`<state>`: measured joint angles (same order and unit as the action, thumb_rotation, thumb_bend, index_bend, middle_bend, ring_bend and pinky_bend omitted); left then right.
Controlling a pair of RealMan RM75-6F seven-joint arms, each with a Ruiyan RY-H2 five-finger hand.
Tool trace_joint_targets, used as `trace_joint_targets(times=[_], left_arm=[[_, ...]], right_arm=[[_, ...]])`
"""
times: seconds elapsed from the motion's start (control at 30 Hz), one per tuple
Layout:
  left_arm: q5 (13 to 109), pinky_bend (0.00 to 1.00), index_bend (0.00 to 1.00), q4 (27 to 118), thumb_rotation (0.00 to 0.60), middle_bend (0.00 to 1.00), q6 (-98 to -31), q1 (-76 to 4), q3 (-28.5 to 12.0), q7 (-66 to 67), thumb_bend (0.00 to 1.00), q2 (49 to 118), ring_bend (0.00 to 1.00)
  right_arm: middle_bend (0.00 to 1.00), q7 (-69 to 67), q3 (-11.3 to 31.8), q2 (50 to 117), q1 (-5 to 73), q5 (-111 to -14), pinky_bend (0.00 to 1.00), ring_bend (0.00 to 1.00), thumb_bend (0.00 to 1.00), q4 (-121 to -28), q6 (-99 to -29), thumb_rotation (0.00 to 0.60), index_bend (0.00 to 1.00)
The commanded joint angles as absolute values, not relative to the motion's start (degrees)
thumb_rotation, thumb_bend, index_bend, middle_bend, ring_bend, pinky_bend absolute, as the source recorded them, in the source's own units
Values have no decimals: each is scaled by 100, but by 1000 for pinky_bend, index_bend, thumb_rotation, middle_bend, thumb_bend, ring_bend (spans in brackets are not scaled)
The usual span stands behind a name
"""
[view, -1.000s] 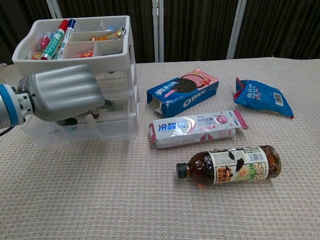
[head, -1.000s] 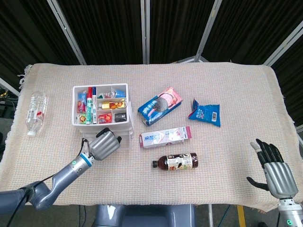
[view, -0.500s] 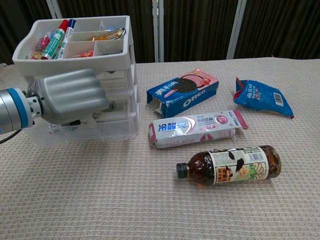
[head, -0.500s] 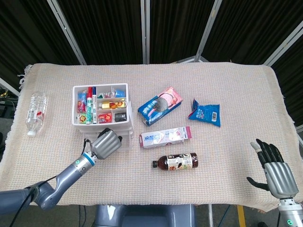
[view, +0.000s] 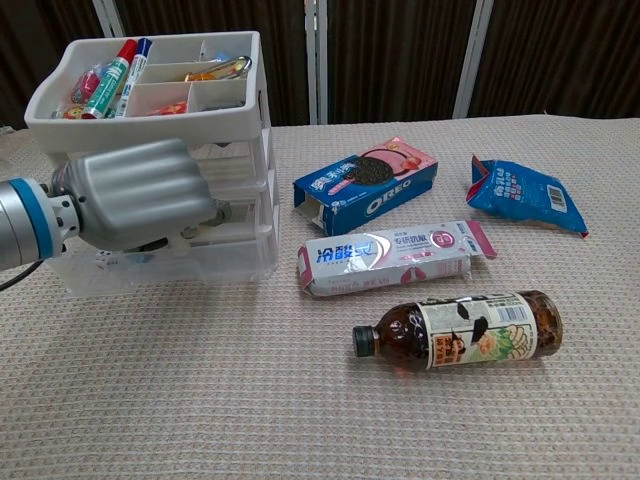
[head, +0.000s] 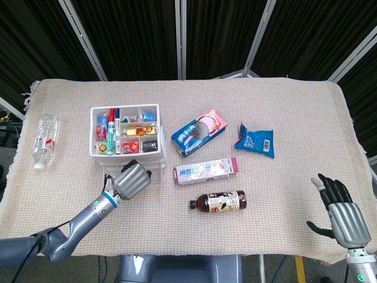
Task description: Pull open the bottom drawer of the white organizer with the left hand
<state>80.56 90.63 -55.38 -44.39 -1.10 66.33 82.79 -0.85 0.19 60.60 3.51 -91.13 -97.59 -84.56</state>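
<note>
The white organizer (head: 152, 155) (view: 240, 110) stands left of centre, its top tray holding markers and small items. My left hand (head: 132, 179) (view: 135, 192) is at its front at the lowest level. The fingers reach down inside the clear bottom drawer (view: 235, 258) (head: 156, 174), which juts out a little past the drawers above. The hand hides the drawer's handle. My right hand (head: 341, 215) hovers open over the table's near right corner, far from everything; the chest view does not show it.
An Oreo box (head: 199, 131) (view: 365, 183), a toothpaste box (head: 206, 171) (view: 395, 258) and a lying tea bottle (head: 221, 201) (view: 460, 330) sit right of the organizer. A blue snack bag (head: 256, 140) lies further right. A clear water bottle (head: 44, 140) lies at the left edge.
My left hand has shifted very slightly at the drawer front. The drawer's position looks almost the same. The right hand has not moved.
</note>
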Motion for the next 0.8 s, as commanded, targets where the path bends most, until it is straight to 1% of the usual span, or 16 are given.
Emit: trace_joint_targets(times=[0.03, 0.4, 0.63, 0.8], left_arm=[[8106, 811, 554, 9139, 600, 987, -5630, -4412, -101, 6596, 377, 8210, 930], [8540, 811, 554, 9694, 600, 987, -6079, -4223, 43, 6473, 377, 7744, 930], [8990, 811, 553, 10177, 600, 987, -6615, -3910, 183, 6025, 376, 7304, 930], [9302, 811, 553, 10387, 600, 987, -7133, -3578, 341, 5578, 375, 6875, 930]], right_arm=[[0, -76, 21, 6063, 353, -9113, 0, 0, 40, -9757, -8454, 600, 0], [0, -20, 14, 6082, 349, -9119, 0, 0, 40, -9757, -8458, 600, 0], [0, -20, 34, 6076, 343, -9076, 0, 0, 40, -9764, -8466, 600, 0], [0, 3, 32, 6080, 338, -9082, 0, 0, 40, -9767, -8475, 600, 0]])
